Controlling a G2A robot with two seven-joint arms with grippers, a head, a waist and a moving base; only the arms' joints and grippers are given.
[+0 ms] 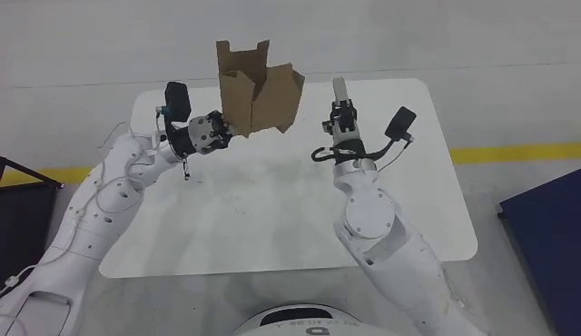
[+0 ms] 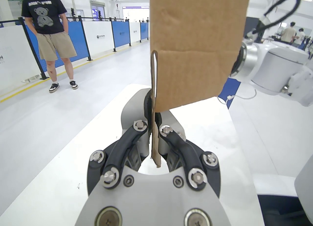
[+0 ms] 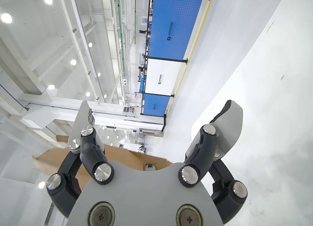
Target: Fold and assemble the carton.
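Left claw is clenched on the edge of a lower flap of the brown carton. The carton is held clear of the white worktop, above its far left part, partly opened, with its upper flaps standing upward. Right claw is released, its fingers spread with nothing between them; it stands raised over the far side of the worktop, near the carton's right side but apart from it.
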